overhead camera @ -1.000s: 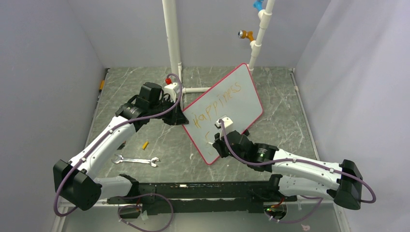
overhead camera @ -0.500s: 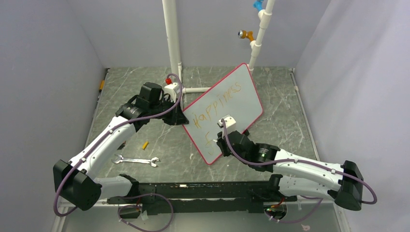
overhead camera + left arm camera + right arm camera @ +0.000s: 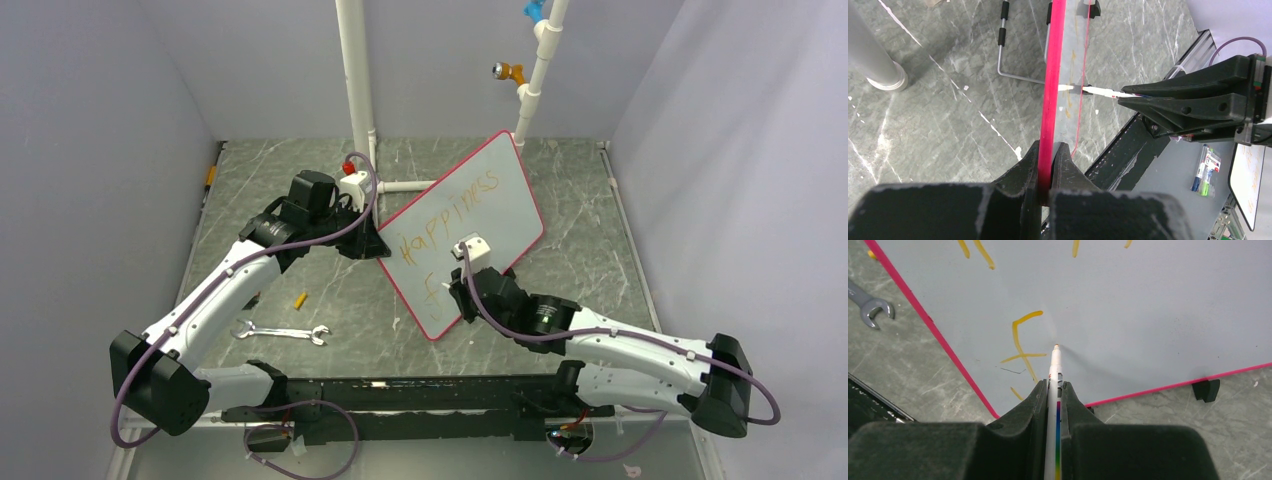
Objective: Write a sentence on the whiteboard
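Note:
The whiteboard (image 3: 480, 215), white with a red-pink frame, stands tilted on the table. Orange lettering (image 3: 450, 215) reads about "Happiness" on its upper line, and a single "F" (image 3: 1020, 342) starts the lower line. My left gripper (image 3: 372, 243) is shut on the board's left frame edge (image 3: 1050, 100) and holds it up. My right gripper (image 3: 462, 290) is shut on a white marker (image 3: 1054, 375). The marker's tip (image 3: 1056, 346) is just off the board, right of the "F".
A silver wrench (image 3: 282, 332) and a small yellow cap (image 3: 299, 299) lie on the table left of the board. White pipes (image 3: 356, 90) stand behind it. A wire stand (image 3: 1008, 50) shows behind the board. Grey walls close in both sides.
My right gripper has shifted slightly right along the lower line; the "F" has been drawn. The left arm and board have not moved.

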{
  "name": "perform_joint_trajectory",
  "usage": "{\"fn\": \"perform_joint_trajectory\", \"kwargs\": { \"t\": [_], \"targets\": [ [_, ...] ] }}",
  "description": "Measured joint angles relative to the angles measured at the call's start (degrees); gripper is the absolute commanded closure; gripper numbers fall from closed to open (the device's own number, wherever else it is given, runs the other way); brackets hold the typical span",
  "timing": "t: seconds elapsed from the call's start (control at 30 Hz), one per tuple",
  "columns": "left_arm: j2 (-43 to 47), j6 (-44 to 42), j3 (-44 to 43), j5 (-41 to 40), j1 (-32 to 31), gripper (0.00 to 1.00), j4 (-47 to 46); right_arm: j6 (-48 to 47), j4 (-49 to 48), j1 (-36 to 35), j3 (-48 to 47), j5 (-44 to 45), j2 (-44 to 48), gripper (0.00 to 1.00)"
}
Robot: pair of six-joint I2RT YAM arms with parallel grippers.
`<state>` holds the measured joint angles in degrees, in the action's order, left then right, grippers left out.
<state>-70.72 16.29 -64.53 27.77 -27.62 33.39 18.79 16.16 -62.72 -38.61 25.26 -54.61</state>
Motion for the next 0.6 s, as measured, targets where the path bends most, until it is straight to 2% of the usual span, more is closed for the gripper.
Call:
{"fn": "perform_joint_trajectory", "kwargs": {
  "t": [0.6],
  "targets": [
    [0.0, 0.1, 0.0, -0.2, 0.0, 1.0, 0.0, -0.4, -0.8, 0.8, 0.7, -1.9, -1.5, 1.0]
  ]
}}
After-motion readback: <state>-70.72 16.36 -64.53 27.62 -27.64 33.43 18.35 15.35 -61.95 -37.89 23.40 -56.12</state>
